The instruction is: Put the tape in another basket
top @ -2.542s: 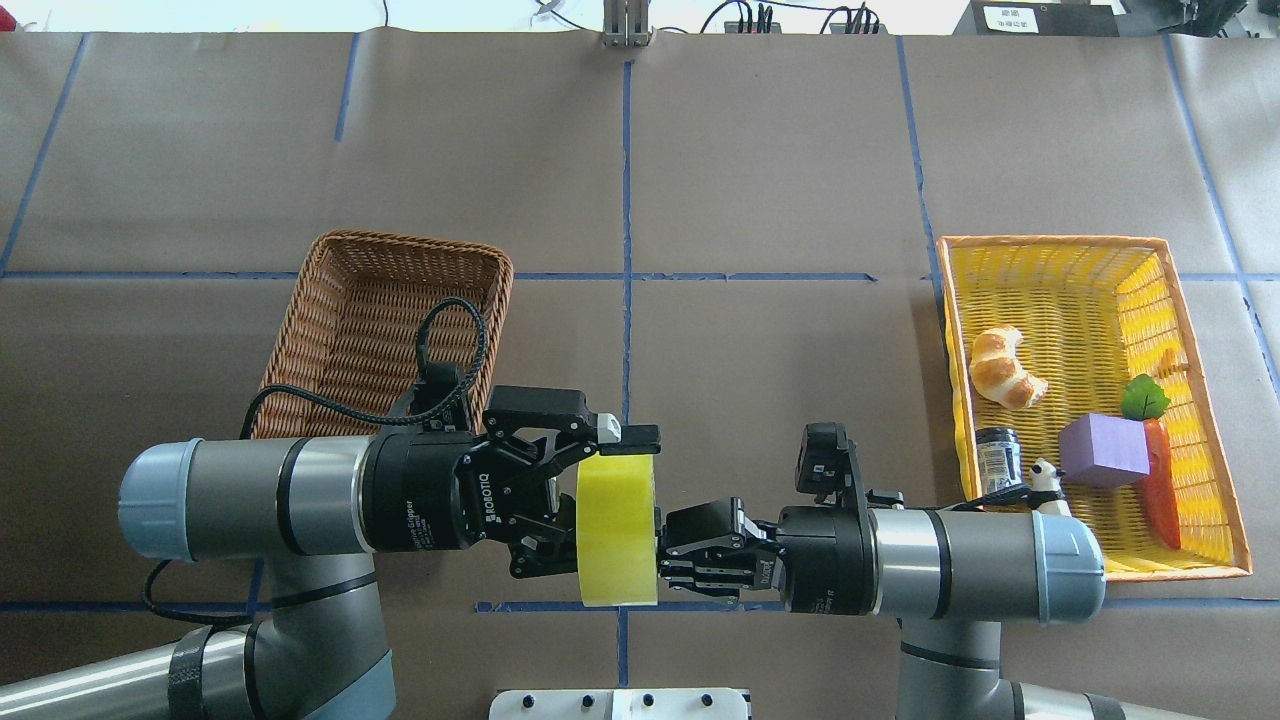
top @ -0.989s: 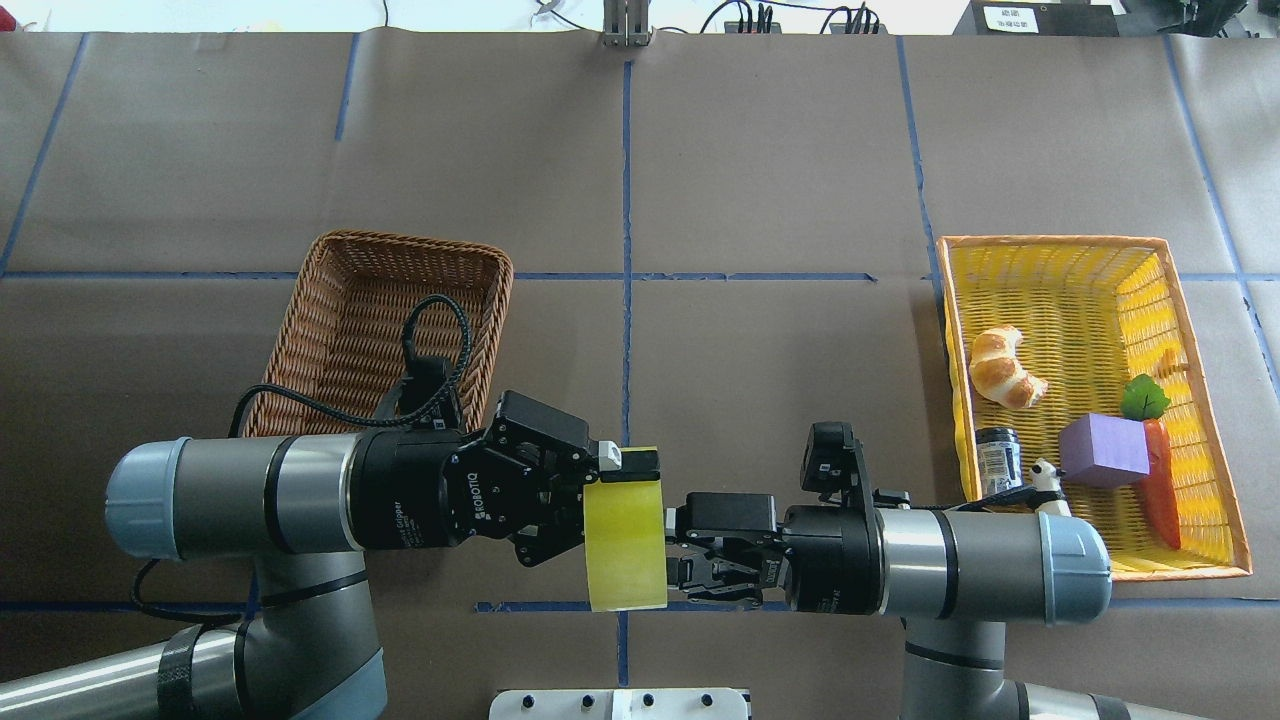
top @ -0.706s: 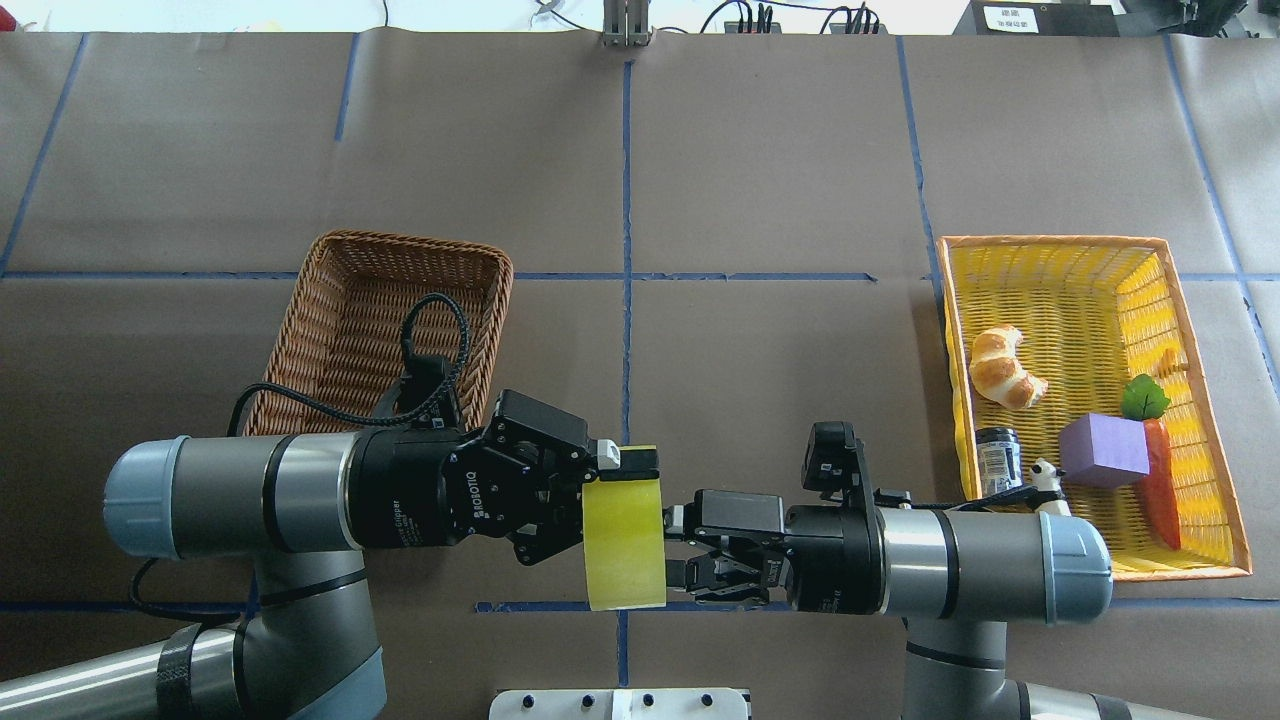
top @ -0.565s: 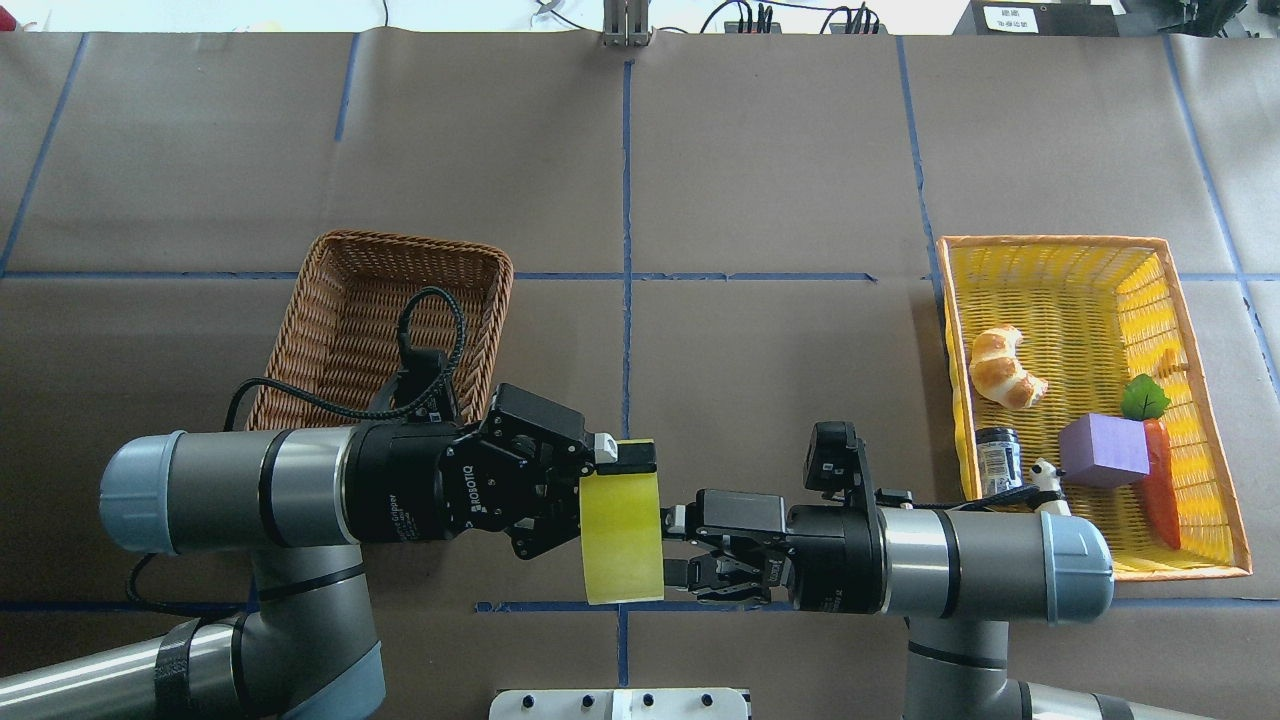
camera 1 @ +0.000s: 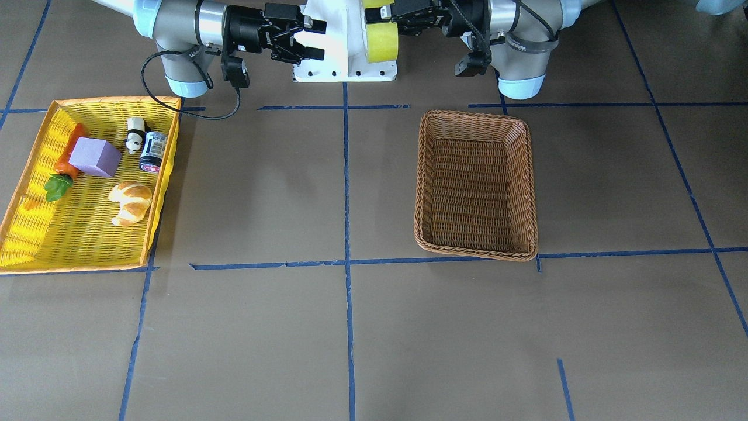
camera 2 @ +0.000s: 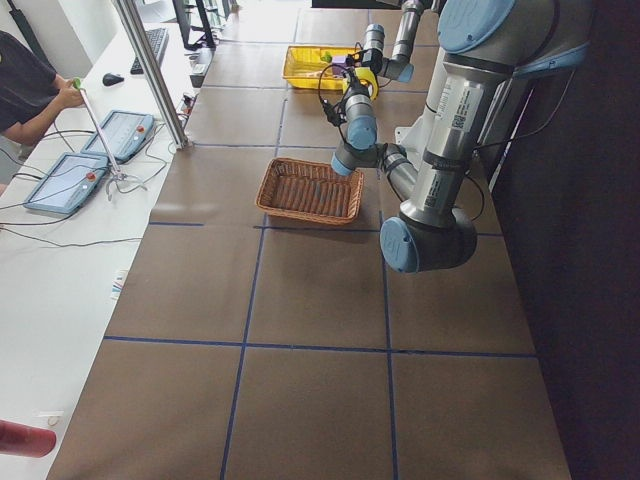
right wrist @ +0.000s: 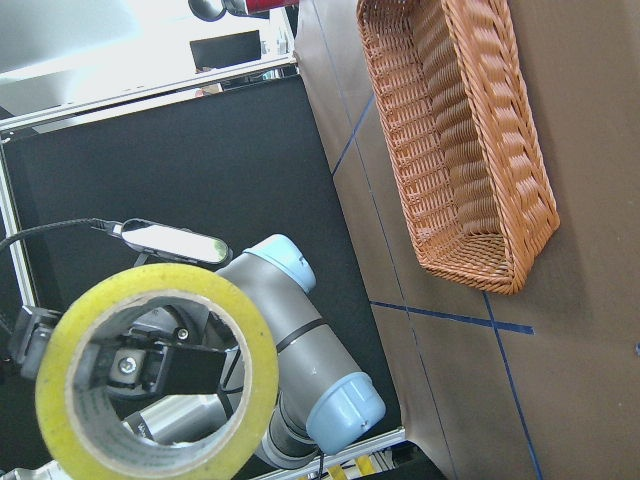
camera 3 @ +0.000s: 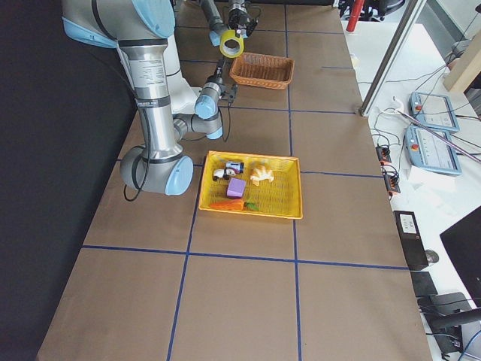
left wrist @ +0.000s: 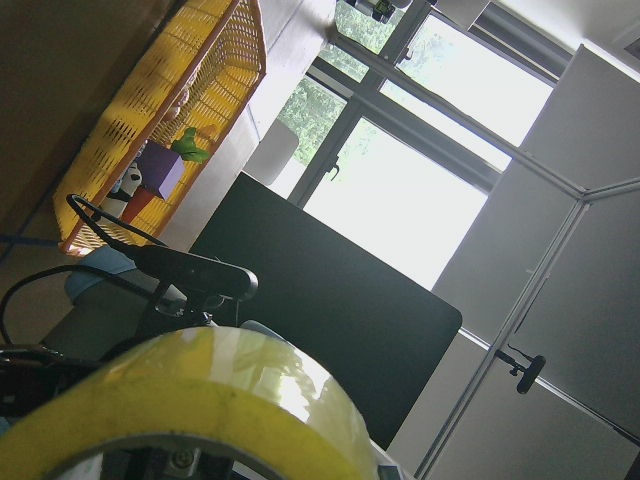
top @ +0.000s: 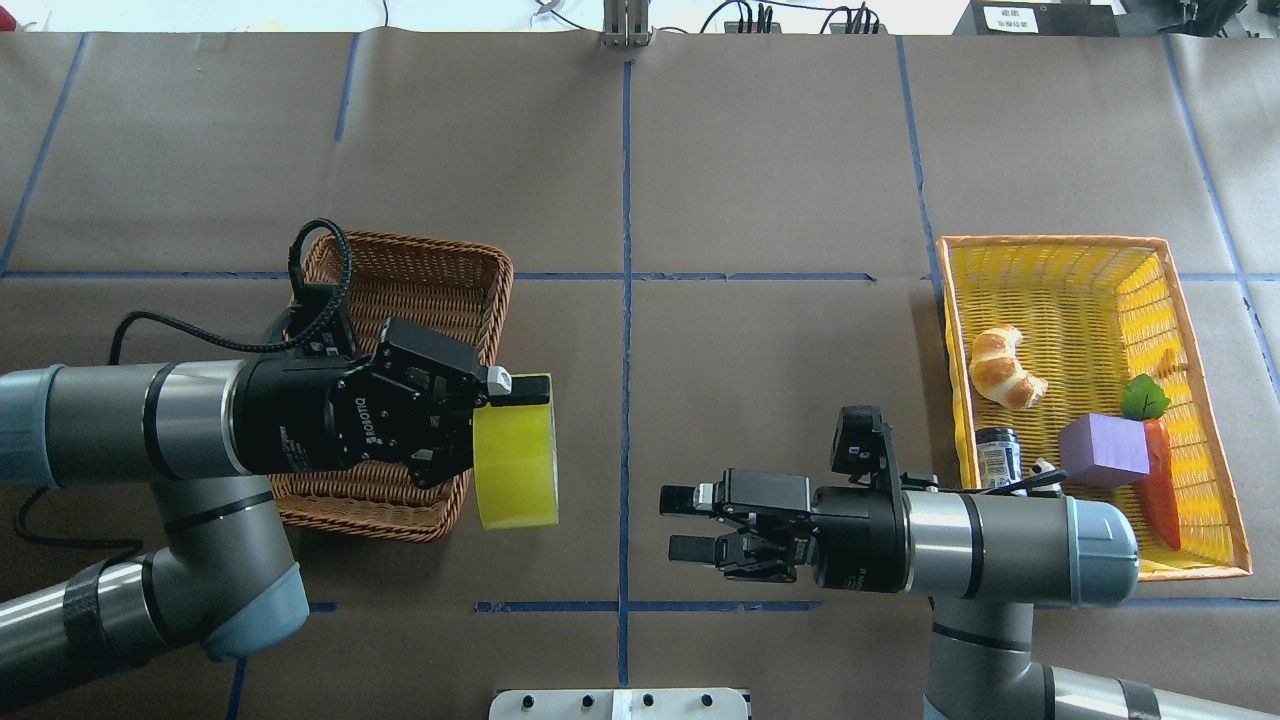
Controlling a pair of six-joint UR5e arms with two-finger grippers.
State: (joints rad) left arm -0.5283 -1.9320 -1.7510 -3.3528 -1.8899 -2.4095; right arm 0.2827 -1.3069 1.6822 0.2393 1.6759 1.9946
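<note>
Behind the right gripper, a yellow basket holds a croissant, block, carrot and jar; the wicker basket lies under the left gripper, which clamps the tape, a translucent yellow-green roll on edge. The right gripper gapes wide.

Table: brown paper cover, crossed by blue tape lines.
Robot's left: wicker basket.
Robot's right: yellow basket, well apart.

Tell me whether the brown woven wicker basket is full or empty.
Empty: the front-facing view shows only bare weave inside the basket.
</note>
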